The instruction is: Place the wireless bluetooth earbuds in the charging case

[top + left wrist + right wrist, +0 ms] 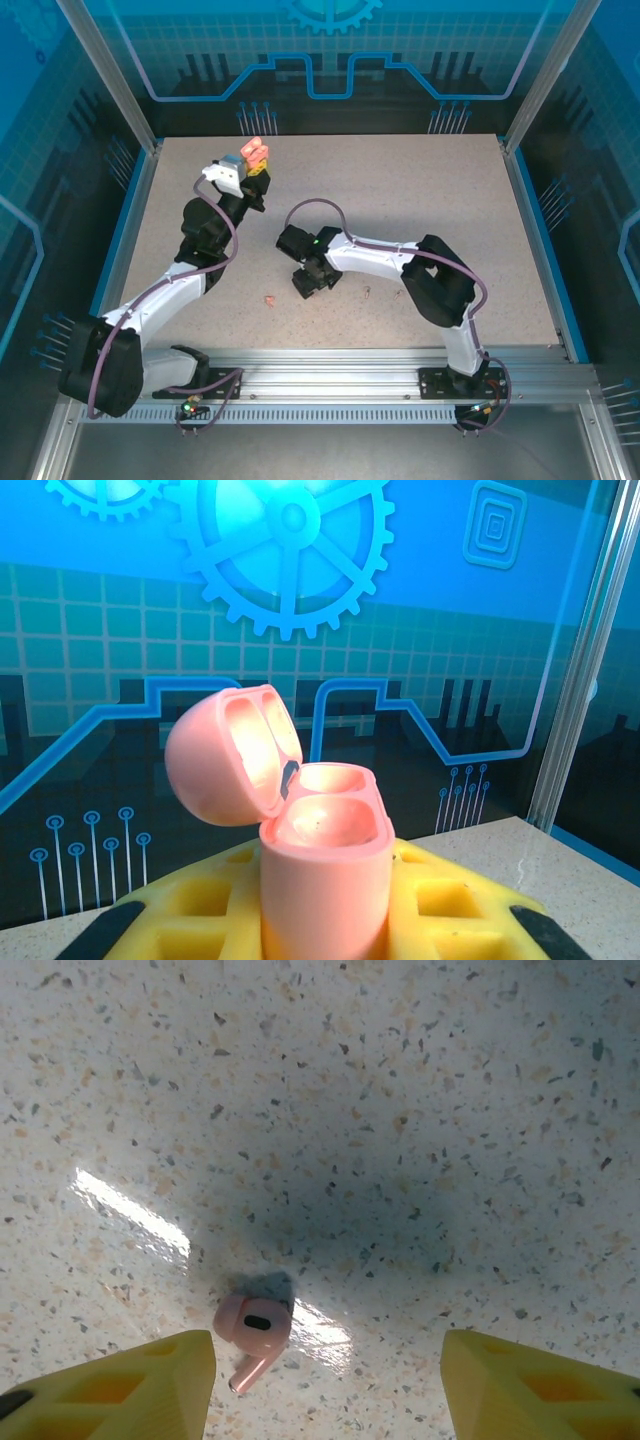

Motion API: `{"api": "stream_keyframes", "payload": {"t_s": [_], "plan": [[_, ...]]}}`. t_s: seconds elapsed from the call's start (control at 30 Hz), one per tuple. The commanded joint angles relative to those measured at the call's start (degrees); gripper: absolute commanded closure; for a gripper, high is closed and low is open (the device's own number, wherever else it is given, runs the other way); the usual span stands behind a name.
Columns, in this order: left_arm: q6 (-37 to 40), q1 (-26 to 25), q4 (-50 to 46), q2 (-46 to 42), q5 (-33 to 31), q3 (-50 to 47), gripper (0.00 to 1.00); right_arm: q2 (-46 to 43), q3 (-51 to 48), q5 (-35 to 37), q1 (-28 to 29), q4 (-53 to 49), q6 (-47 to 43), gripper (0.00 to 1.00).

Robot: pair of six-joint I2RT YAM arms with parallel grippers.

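Left gripper (257,172): shut on the charging case (325,880), held up off the table (400,1110) at the far end of the arm's reach. The yellow fingers (180,920) press on both flanks of the case's lower half. The case stands upright between them, its top well clear of the fingertips.

Lid (225,755): hinged open, tipped back and to the left in the left wrist view. Two hollows show inside the lid. The two wells in the base are both empty and face up. A small dark patch sits at the hinge; too small to tell what it is.

Right gripper (325,1365): low over the table, pointing down. Jaws part open, nothing between them and nothing held. Both yellow fingertips (130,1385) are at the bottom corners of the right wrist view.

Earbud (255,1328): lying flat on the speckled table, just inside the left-hand fingertip of that view and close to it. Touching or not, cannot tell. Well apart from the other fingertip. Bulb end points away from the jaws, stem toward them. A bright glare streak on the table runs beside it.

Top view: one small pink lump (269,299) lies on the table just beside the right gripper, on the side toward the left arm's base. Cannot tell whether it is the same earbud.
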Motion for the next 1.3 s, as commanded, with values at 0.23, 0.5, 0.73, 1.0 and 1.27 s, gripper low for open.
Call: {"api": "stream_keyframes", "payload": {"t_s": [0.23, 0.5, 0.73, 1.0, 1.27], "plan": [[-0.1, -0.1, 0.7, -2.6, -1.6, 1.6, 1.00, 4.8, 5.9, 0.1, 2.1, -5.3, 3.2, 0.42], [-0.2, -0.1, 0.7, -2.7, -1.6, 1.2, 1.00, 6.9, 7.5, -1.1, 2.1, -6.6, 3.2, 0.48], [-0.2, -0.1, 0.7, -2.9, -1.2, 1.3, 1.00, 8.0, 8.0, -1.2, 2.2, -7.1, 3.7, 0.53], [-0.5, -0.1, 0.8, -3.0, -0.8, 0.8, 1.00, 8.9, 10.5, -1.4, 2.2, -9.9, 8.0, 0.54], [-0.5, -0.1, 0.9, -3.1, -0.7, 0.2, 1.00, 10.5, 11.8, -1.9, 2.1, -10.7, 9.5, 0.55]]}}
